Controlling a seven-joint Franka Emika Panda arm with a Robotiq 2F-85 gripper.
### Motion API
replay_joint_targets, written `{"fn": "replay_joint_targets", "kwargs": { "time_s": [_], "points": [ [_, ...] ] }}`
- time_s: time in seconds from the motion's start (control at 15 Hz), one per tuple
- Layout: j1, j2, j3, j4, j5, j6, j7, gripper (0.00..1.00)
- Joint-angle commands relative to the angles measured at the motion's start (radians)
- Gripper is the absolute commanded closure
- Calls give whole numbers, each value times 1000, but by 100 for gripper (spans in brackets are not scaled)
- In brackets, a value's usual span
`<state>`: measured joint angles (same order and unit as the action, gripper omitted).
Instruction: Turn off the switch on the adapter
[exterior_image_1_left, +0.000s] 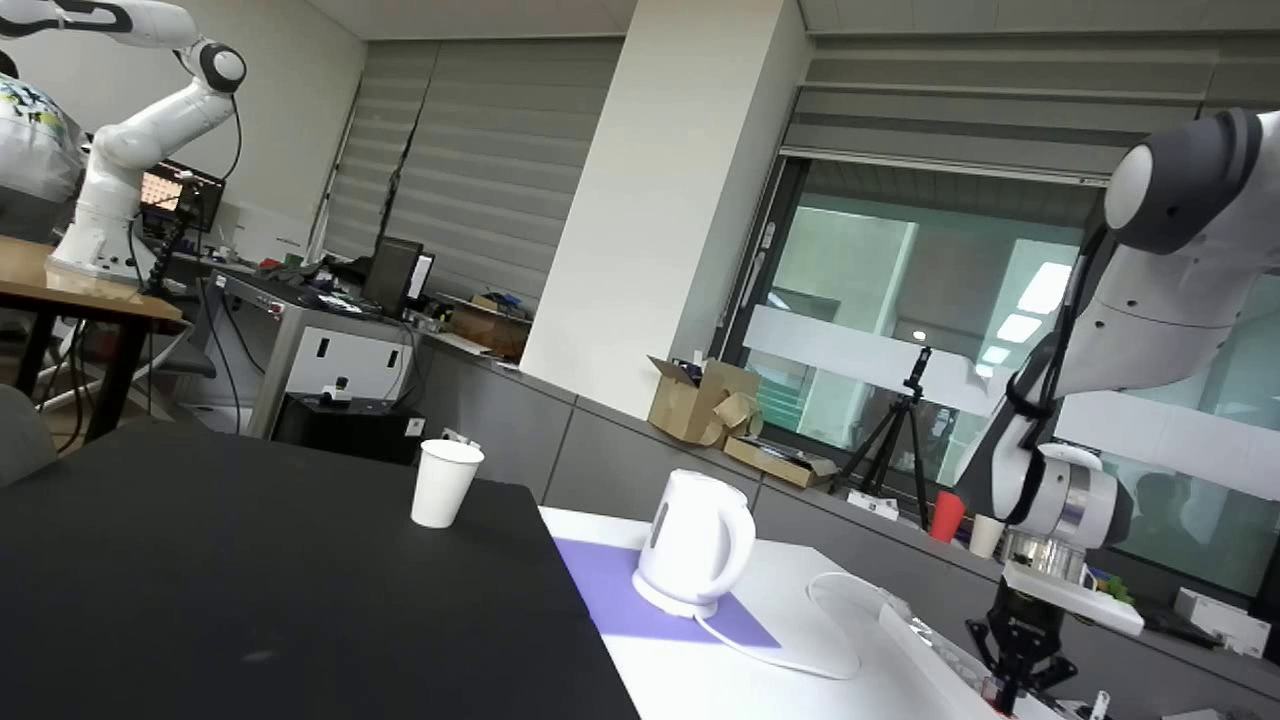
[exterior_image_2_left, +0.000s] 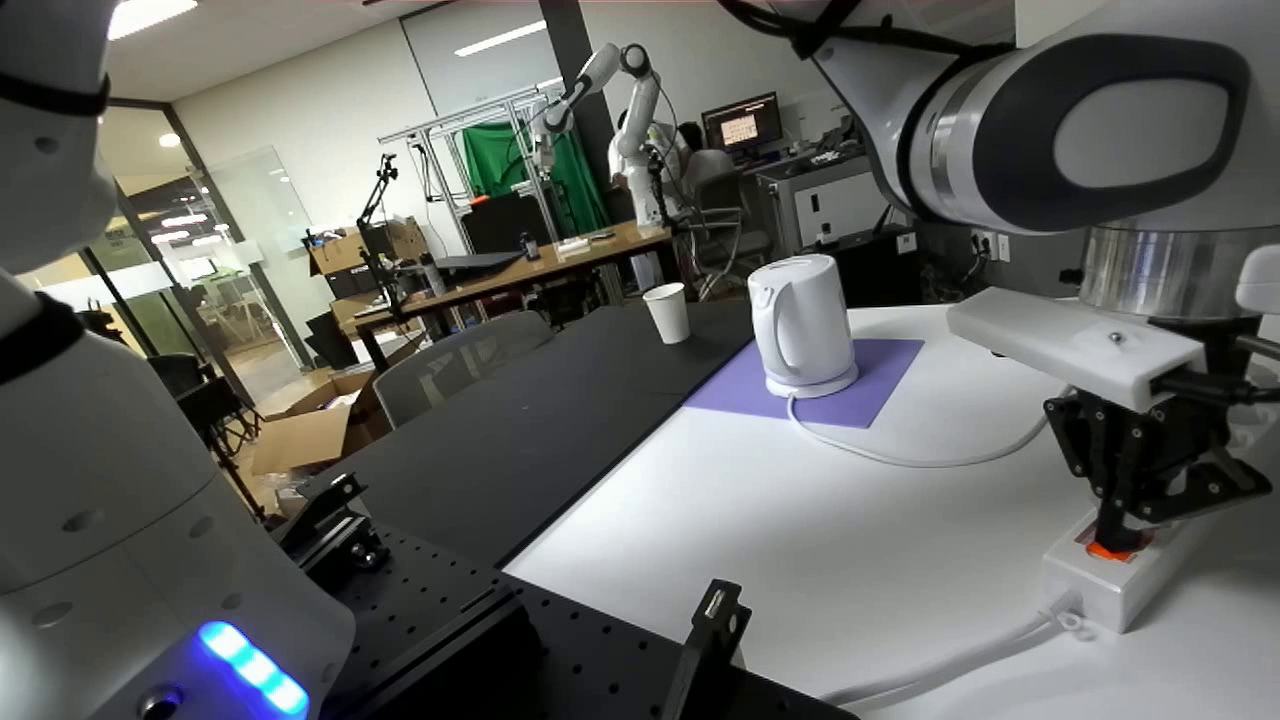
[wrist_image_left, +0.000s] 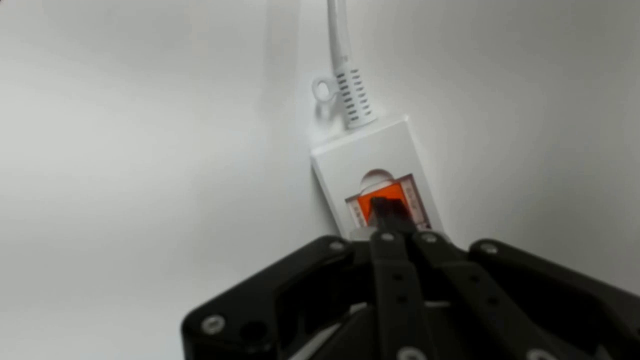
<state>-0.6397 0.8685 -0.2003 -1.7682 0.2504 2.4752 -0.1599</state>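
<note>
The adapter is a white power strip; its end (wrist_image_left: 365, 155) with a cable shows in the wrist view, and it lies on the white table in an exterior view (exterior_image_2_left: 1085, 590). Its orange-red switch (wrist_image_left: 382, 191) has a clear cover around it. The switch also shows as an orange patch in an exterior view (exterior_image_2_left: 1108, 552). My gripper (wrist_image_left: 391, 204) is shut, with its fingertips together over the switch and seemingly touching it. The fingers hide part of the switch. The gripper also points down at the strip in both exterior views (exterior_image_1_left: 1006, 695) (exterior_image_2_left: 1118, 535).
A white kettle (exterior_image_2_left: 805, 320) stands on a purple mat (exterior_image_2_left: 890, 375); its cord (exterior_image_2_left: 910, 462) runs across the white table (exterior_image_2_left: 800, 540) toward the strip. A paper cup (exterior_image_1_left: 446, 484) stands on the black table (exterior_image_1_left: 280, 590). The strip's thick cable (exterior_image_2_left: 950, 662) runs toward the robot base.
</note>
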Motion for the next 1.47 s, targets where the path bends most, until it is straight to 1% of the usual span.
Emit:
{"fn": "replay_joint_targets", "kwargs": {
  "time_s": [0.0,0.2,0.33,0.47,0.6,0.87,1.0,1.13,1.4],
  "points": [
    [15,12,-4,-13,-33,64,9,100],
    [32,5,-10,-41,-59,94,14,100],
    [54,0,-24,-76,-80,141,28,100],
    [80,-6,-40,-123,-98,212,40,100],
    [118,-24,-60,-196,-116,307,50,100],
    [224,-44,-130,-340,-167,525,82,100],
    [299,-46,-185,-408,-186,635,106,100],
    [399,-46,-261,-471,-188,715,130,100],
    [658,-64,-452,-602,-137,814,150,100]
  ]
}}
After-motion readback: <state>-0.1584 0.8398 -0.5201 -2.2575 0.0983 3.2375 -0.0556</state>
